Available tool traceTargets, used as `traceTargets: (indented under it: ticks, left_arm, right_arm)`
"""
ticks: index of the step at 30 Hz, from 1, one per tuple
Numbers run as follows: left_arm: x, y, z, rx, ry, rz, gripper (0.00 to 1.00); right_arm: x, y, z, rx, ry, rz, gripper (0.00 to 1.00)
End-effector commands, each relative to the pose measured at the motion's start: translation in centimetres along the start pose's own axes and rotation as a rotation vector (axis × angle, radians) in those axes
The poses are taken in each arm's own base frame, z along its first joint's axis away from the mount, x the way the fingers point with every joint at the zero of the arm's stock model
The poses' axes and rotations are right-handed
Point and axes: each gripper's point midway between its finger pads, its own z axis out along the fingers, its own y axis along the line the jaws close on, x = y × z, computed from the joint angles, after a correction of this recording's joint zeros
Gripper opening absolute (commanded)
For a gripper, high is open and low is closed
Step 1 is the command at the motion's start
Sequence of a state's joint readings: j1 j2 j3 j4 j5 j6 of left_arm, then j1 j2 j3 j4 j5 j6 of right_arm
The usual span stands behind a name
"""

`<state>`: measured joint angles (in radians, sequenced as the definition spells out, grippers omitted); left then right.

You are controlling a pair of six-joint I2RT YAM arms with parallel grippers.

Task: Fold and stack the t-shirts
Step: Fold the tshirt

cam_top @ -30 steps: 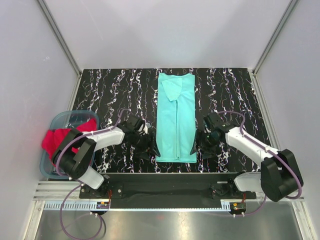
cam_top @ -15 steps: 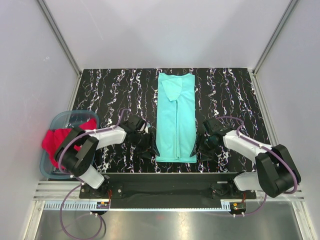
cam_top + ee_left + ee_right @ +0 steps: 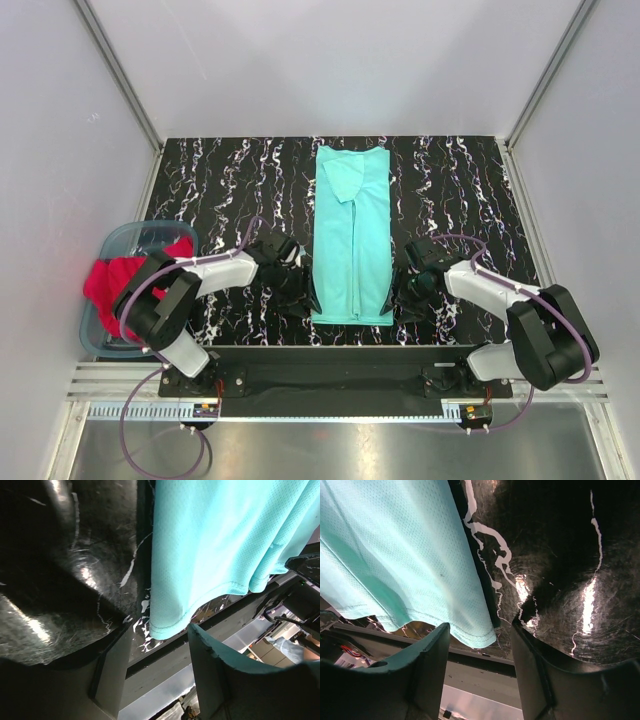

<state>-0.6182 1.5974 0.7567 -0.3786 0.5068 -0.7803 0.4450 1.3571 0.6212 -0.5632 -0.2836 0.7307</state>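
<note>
Tub: a translucent blue-grey plastic tub [image 3: 105,330] sits well out to the left of the left gripper [image 3: 160,627].
Red shirt: a bright red cloth t-shirt [image 3: 112,277] lies crumpled in that tub, spilling over its rim.
Left gripper: low at the table, jaws moderately apart and holding nothing. The shirt's near-left hem corner lies just ahead, in line with the gap.
Green shirt: a mint-teal mesh-cloth t-shirt [image 3: 352,240] lies flat as a long narrow strip on the black white-veined table [image 3: 220,180]. It sits between the two grippers and runs away from them.
Right gripper [image 3: 480,624]: likewise moderately apart and empty, with the near-right hem corner in front of its gap.
Handling: probably light, limp and a little slick. It will likely sag and slide unless both corners rise together.
Where to hold: pinch the stitched hem at each near corner.
Count: two t-shirts, one tub, two grippers.
</note>
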Motion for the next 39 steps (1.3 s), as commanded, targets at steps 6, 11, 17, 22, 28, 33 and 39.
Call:
traceTargets:
  ticks: [6,11,17,22,28,33,39]
  left_arm:
    - [0.3,2.8,2.0,-0.138,-0.006,-0.003,0.52]
    - [0.3,2.6,2.4,-0.123,0.002,-0.014,0.49]
    - [0.8,3.2,2.6,-0.127,0.007,-0.028,0.32]
    - [1.3,3.9,2.7,-0.127,0.007,-0.031,0.04]
    - [2.1,4.7,2.7,-0.131,0.009,-0.039,0.00]
    - [2.7,5.2,2.5,-0.130,0.005,-0.042,0.00]
    - [3.9,5.7,2.1,-0.106,0.009,-0.055,0.00]
  right_arm:
    - [-0.3,0.2,0.5,-0.011,-0.005,-0.002,0.58]
    - [-0.1,0.0,0.8,-0.004,0.004,-0.008,0.54]
    - [0.3,-0.6,0.9,0.004,0.011,-0.013,0.41]
    - [0.9,-1.4,1.3,0.020,0.019,-0.005,0.00]
    - [1.7,-1.8,1.5,0.003,0.030,0.005,0.00]
    - [2.0,-1.7,1.1,-0.010,0.028,0.013,0.00]
    - [3.1,-2.1,0.8,-0.011,0.053,0.065,0.00]
